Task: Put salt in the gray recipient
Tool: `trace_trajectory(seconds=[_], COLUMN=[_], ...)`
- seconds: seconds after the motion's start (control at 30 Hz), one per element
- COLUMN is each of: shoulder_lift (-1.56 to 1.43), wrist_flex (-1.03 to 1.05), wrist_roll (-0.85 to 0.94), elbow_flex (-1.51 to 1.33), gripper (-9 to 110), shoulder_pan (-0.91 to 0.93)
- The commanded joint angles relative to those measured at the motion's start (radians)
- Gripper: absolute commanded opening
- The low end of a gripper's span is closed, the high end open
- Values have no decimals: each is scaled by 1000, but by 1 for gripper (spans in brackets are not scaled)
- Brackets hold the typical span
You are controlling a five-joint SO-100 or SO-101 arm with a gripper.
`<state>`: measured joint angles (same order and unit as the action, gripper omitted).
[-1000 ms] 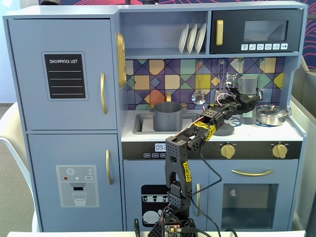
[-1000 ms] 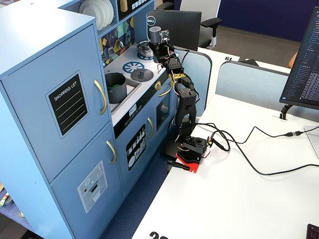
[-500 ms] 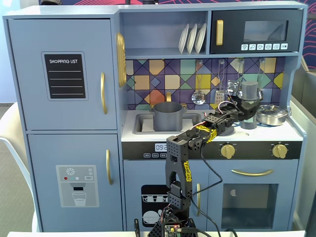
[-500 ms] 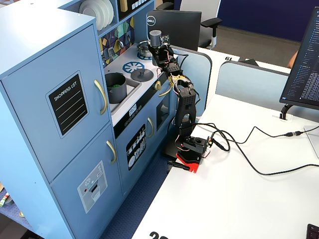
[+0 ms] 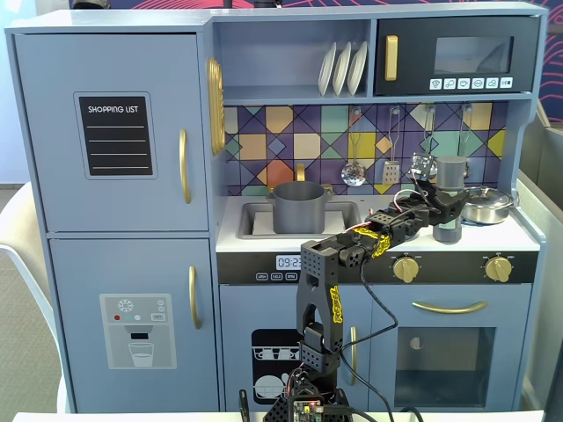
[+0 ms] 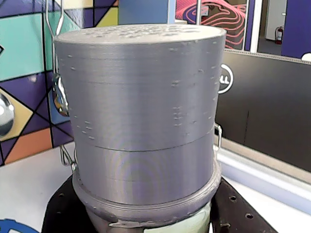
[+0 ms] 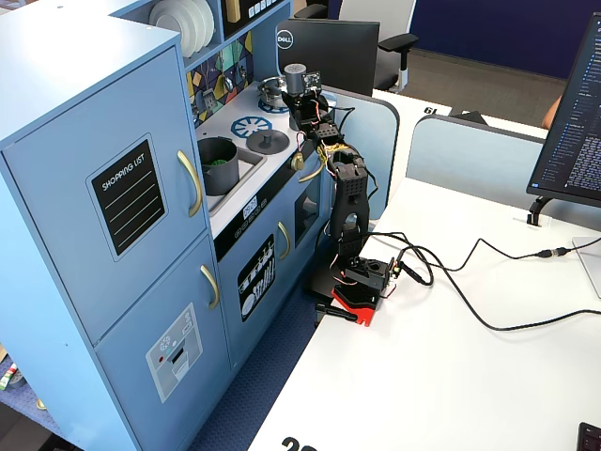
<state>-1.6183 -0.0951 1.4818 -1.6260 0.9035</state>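
Arm stretched over the toy kitchen counter, shaker in its grasp.

In a fixed view, the gray recipient (image 5: pixel 299 206) sits in the sink at left; well to its right the gripper (image 5: pixel 446 211) is clenched around the salt (image 5: pixel 450 195), held upright just beside the steel pan (image 5: pixel 488 205).

Blue toy kitchen (image 5: pixel 114 132) with multicoloured tile backsplash (image 5: pixel 281 141). White desk (image 7: pixel 451 366) beside it. Office chair (image 7: pixel 376 38) behind; bright even lighting.
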Motion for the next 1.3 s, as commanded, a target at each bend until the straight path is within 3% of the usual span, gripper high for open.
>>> trace_trajectory(seconds=[0.0, 0.3, 0.6, 0.7, 0.87, 0.93, 1.0, 1.07, 1.13, 1.23, 1.27], shoulder_lift=[-11, 0, -20, -54, -222, -368, -568, -761, -920, -1118, -1177], wrist_flex=[-34, -43, -95, -104, -34, 78, 351, 696, 1014, 1348, 1422], wrist_roll=[-17, -12, -81, -51, -3, -15, -52, -71, -32, 23, 80], elbow_flex=[14, 6, -18, -52, -179, -265, -324, -333, -333, -380, -422], gripper=[0, 1, 45, 51, 52, 52, 49, 38, 18, 1, 0], shoulder_pan=[15, 3, 21, 34, 61, 67, 58, 17, -57, -259, -339])
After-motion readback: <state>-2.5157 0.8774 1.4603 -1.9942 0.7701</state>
